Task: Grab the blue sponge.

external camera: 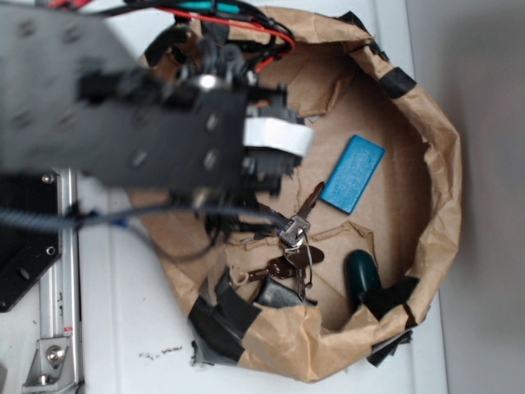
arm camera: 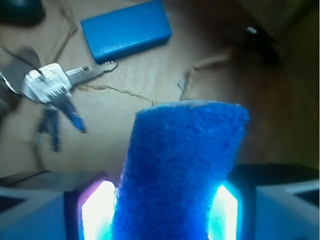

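In the wrist view the blue sponge point(arm camera: 182, 165) stands upright between my fingers, its fuzzy royal-blue face filling the middle of the frame. My gripper point(arm camera: 160, 212) is shut on it, and the lit pads point(arm camera: 100, 212) press against both of its sides. The sponge hangs above the brown paper floor. In the exterior view my gripper point(external camera: 267, 156) reaches into the paper-lined tub from the left, and the arm hides the sponge there.
A smooth sky-blue block point(external camera: 353, 174) point(arm camera: 127, 30) lies flat on the paper. A key bunch point(external camera: 291, 246) point(arm camera: 50, 85) lies near it. A dark green object point(external camera: 361, 275) sits by the crumpled paper wall point(external camera: 439, 164), which rings the space.
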You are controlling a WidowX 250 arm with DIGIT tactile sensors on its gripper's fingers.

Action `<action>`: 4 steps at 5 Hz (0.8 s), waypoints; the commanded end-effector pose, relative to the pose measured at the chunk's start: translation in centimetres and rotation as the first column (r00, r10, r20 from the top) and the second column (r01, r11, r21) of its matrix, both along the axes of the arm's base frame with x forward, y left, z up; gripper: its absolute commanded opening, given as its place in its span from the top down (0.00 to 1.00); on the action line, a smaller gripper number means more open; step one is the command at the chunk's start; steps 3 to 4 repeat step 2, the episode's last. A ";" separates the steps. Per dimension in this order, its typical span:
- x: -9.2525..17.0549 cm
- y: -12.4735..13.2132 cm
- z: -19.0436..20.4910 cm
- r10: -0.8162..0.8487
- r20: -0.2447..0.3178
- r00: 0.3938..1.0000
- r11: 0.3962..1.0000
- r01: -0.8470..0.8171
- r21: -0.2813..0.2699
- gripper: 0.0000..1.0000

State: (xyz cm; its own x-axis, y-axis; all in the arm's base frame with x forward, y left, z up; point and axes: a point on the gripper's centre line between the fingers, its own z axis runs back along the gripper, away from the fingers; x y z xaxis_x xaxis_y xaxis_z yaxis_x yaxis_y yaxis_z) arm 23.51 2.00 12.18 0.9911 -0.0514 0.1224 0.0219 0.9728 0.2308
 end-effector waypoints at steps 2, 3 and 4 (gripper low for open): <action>0.0 -0.9 5.8 0.253 0.129 0.959 0.967 -0.250 -0.041 1.00; 0.0 -0.9 5.8 0.253 0.129 0.959 0.967 -0.250 -0.041 1.00; 0.0 -0.9 5.8 0.253 0.129 0.959 0.967 -0.250 -0.041 1.00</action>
